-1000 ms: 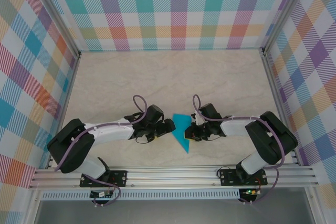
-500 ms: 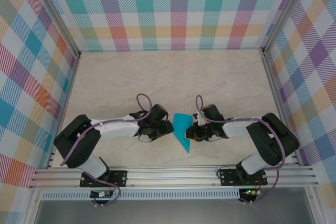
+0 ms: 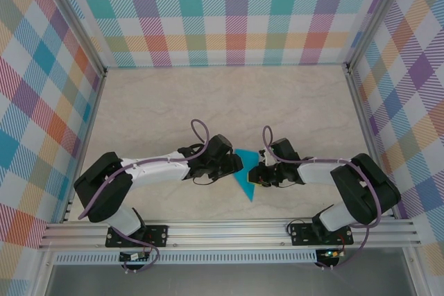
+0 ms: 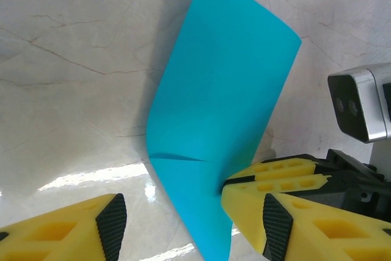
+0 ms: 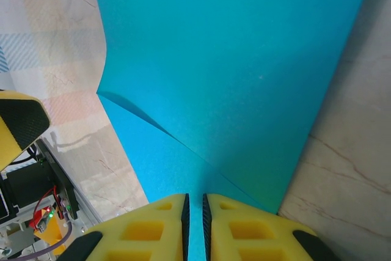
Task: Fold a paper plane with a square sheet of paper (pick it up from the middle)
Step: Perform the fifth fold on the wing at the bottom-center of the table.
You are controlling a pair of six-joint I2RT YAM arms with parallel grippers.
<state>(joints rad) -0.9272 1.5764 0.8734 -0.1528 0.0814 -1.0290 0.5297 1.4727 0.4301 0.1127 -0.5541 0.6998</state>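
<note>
Teal paper sheet (image 3: 245, 175): bent, creased (short fold line), tilted upward.

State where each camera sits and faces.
Top external: above, behind the bases, looking down on the table; both arms, left hand and right hand flanking the teal paper.
Left wrist: on left arm, facing the paper between its open fingers.
Right wrist: on right arm, looking along fingers slightly apart over the paper.
Shared: top and left wrist show the right hand.

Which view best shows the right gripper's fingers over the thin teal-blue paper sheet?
Right wrist: the right gripper's fingers are slightly apart over the thin teal-blue paper sheet, close up. Left wrist shows the sheet curled, creased; top external shows it small, grip unclear.
</note>
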